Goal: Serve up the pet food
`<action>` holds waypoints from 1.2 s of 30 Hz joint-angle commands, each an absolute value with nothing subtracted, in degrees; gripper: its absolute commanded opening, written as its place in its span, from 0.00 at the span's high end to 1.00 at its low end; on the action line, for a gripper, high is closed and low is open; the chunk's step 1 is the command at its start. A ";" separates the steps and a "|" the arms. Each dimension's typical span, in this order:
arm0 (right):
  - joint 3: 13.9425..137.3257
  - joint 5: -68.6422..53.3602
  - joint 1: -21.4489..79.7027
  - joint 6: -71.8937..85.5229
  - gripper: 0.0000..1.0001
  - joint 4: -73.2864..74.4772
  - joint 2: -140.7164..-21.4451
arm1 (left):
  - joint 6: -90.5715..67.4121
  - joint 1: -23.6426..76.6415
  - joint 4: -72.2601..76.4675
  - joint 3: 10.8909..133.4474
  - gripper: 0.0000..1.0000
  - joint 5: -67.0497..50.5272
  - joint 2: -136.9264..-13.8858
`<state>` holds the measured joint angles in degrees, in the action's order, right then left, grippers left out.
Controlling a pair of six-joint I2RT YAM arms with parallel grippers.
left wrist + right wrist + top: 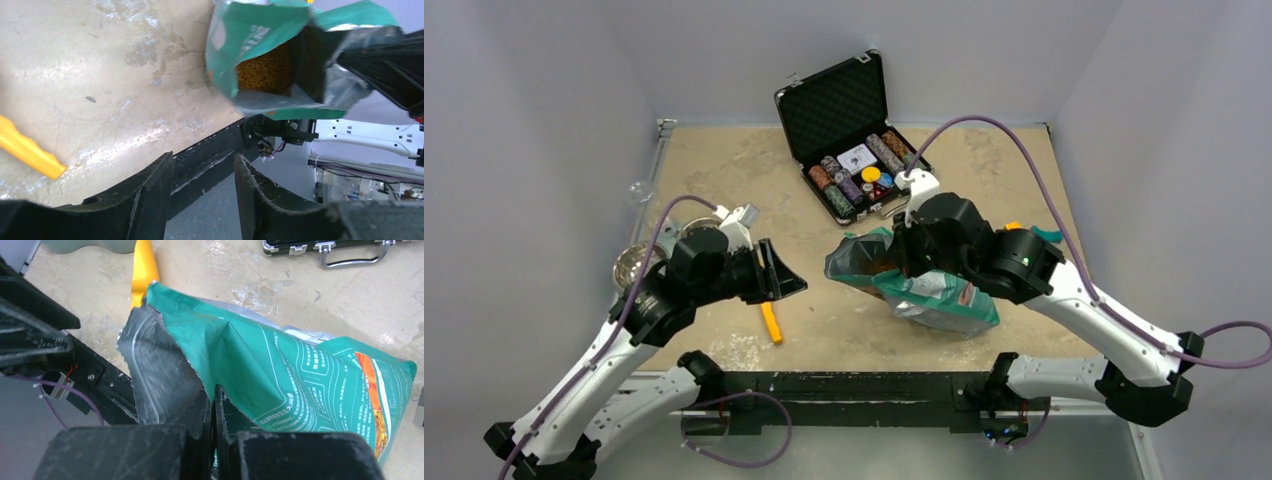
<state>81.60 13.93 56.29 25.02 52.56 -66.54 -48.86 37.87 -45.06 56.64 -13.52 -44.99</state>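
The right gripper (214, 407) is clenched on the torn rim of the green pouch (300, 370), which leans over the table (724, 170) with brown kibble (265, 70) inside. The left gripper (204, 162) hovers facing its mouth, fingers spread and empty, near a yellow tool (771, 322)

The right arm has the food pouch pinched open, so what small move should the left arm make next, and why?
Probably move the left tool over to the pouch's open mouth to grip its free rim. That tool is open and empty, while the right tool pinches the pouch rim, leaving the mouth gaping with kibble showing.
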 commanded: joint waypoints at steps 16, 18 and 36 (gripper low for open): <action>71.61 11.60 55.85 15.37 1.00 42.44 -51.34 | -85.78 51.16 19.18 45.58 0.86 -35.11 -88.09; 72.97 13.17 55.89 14.75 1.00 42.36 -52.04 | -97.55 52.56 36.96 39.84 0.86 -31.08 -92.99; 72.82 10.38 55.90 20.38 1.00 45.81 -50.49 | -103.29 56.83 50.68 50.28 0.83 -15.84 -112.03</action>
<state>70.41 10.96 55.61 17.06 54.19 -51.42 -106.28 61.08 47.46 46.35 -23.03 -112.66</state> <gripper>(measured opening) 0.010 0.173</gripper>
